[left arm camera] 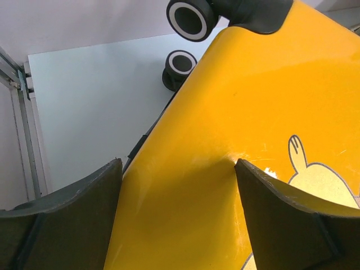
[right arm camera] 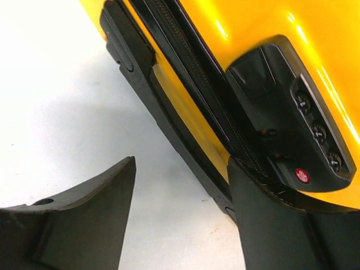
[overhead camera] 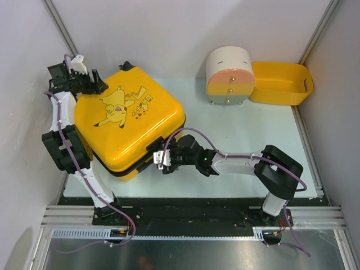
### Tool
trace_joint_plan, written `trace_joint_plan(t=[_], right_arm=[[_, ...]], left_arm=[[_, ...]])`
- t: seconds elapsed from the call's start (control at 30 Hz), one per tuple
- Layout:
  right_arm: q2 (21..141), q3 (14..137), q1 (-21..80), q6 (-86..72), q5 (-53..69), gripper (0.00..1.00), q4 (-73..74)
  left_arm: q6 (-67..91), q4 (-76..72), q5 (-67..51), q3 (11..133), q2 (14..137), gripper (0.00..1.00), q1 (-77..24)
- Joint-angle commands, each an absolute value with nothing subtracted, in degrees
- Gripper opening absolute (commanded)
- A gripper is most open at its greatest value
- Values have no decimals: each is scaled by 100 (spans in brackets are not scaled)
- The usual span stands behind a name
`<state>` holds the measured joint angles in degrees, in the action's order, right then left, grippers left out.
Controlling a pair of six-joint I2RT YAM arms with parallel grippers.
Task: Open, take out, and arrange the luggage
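Observation:
The luggage [overhead camera: 129, 124], a yellow hard-shell suitcase with a Pikachu print, lies closed on the table's left half. My left gripper [overhead camera: 90, 84] is open at its far left corner, fingers [left arm camera: 270, 208] straddling the yellow shell [left arm camera: 225, 140] near the black wheels [left arm camera: 190, 19]. My right gripper [overhead camera: 160, 158] is open at the suitcase's near right edge. One finger [right arm camera: 264, 219] touches the black side handle [right arm camera: 163, 118] below the combination lock [right arm camera: 298, 129]; the other finger [right arm camera: 90, 219] hangs over the bare table.
A cream-and-pink drum-shaped box [overhead camera: 229, 76] and a yellow plastic basket [overhead camera: 281, 82] stand at the back right. The white table top [overhead camera: 247, 135] is framed by aluminium rails, with walls close on the left and right.

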<state>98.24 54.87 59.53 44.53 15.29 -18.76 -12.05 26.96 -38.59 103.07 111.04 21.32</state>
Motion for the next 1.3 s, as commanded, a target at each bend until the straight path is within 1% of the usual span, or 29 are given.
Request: trace_joint_plan(t=[0.0,0.13,0.23,0.33,0.37,0.43,0.47,0.53,0.57,0.7,0.83,0.9,0.93,0.97,1.0,1.03,1.07,1.13,1.27], right_arm=[[9913,5643,6056,5071,1897,68,-2101],[10220,5687,6056,5132,1951,61,-2127],[10510,5704,5960,5352,1829,60,-2241],[10600,5852,5801,5510,1513,53,-2233],[10565,5897,5635,5580,1442,45,-2006],[10451,5906,5398,5799,1468,34,-1776],[10363,5915,5144,6053,1485,19,-1619],[10336,5941,4809,6388,1538,0,-1582],[10397,5976,4460,6529,1590,0,-1608],[10748,6485,3694,7328,1810,0,-1661],[11232,7171,3139,7820,1934,0,-1827],[11407,7486,3015,7849,1750,0,-1959],[11408,7575,2962,7666,1645,3,-1934],[11347,7646,2953,7490,1478,12,-1829],[11147,7707,2944,7340,1450,18,-1645],[10988,7708,2944,7026,1450,35,-1148],[10838,7708,2936,6875,1520,45,-821],[10453,7708,2970,6445,1599,61,-5],[9994,7708,2979,4971,1976,72,1176]], left_arm=[[-1222,4623,-3577,9633,11285,82,2118],[-1274,4579,-3481,9484,11180,81,2127],[-1318,4579,-3402,9379,11162,81,2127],[-1362,4579,-3366,9150,11075,79,2127],[-1371,4579,-3349,9062,10987,78,2127],[-1423,4570,-3305,8755,10873,77,2118],[-1450,4570,-3287,8641,10811,76,2127],[-1485,4570,-3270,8316,10644,75,2136],[-1485,4562,-3261,8210,10574,74,2144],[-1459,4509,-3287,7701,10293,73,2180],[-1302,4482,-3357,7480,10003,72,2206],[-1231,4482,-3436,7375,9897,71,2197],[-1170,4474,-3445,7339,9801,71,2197],[-1143,4474,-3445,7321,9765,71,2197],[-1108,4474,-3463,7304,9730,71,2197],[-1099,4482,-3489,7295,9695,72,2206],[-1073,4474,-3498,7286,9642,73,2197],[-1028,4482,-3629,7277,9642,73,2197],[-958,4482,-3858,7181,9738,72,2154]])
